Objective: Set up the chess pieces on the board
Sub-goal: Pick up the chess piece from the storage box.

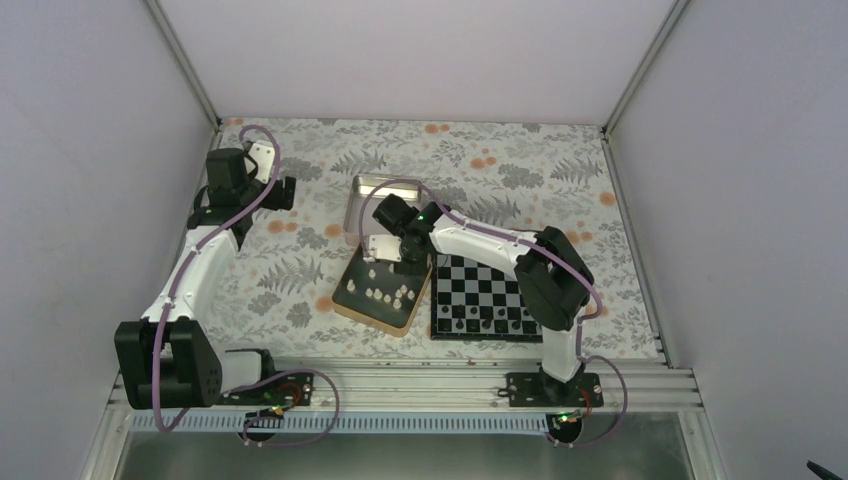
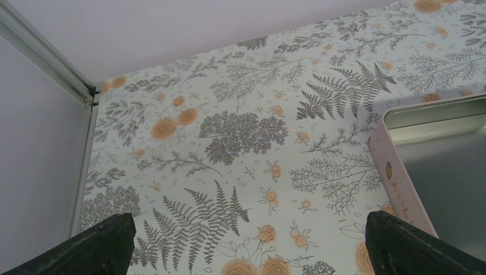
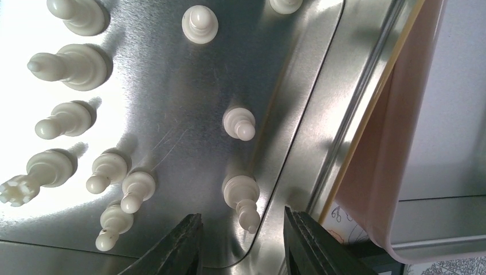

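Several cream-white chess pieces (image 1: 385, 293) stand in a shallow metal tin (image 1: 350, 300) left of the black-and-silver board (image 1: 483, 298), which carries dark pieces along its near rows. My right gripper (image 1: 385, 252) hangs over the tin's far end, open. In the right wrist view its fingers straddle a cream bishop (image 3: 243, 200) near the tin's corner, with the gripper's midpoint (image 3: 243, 243) just short of it, apart from it. More white pieces (image 3: 71, 66) stand to the left. My left gripper (image 2: 246, 246) is open over bare patterned cloth at the far left (image 1: 275, 192).
A second, empty metal tin (image 1: 365, 205) lies behind the first, its rim partly under the right arm; it also shows in the left wrist view (image 2: 401, 166). Enclosure walls (image 1: 90, 150) close the left, right and back. A metal rail (image 1: 400, 385) runs along the near edge.
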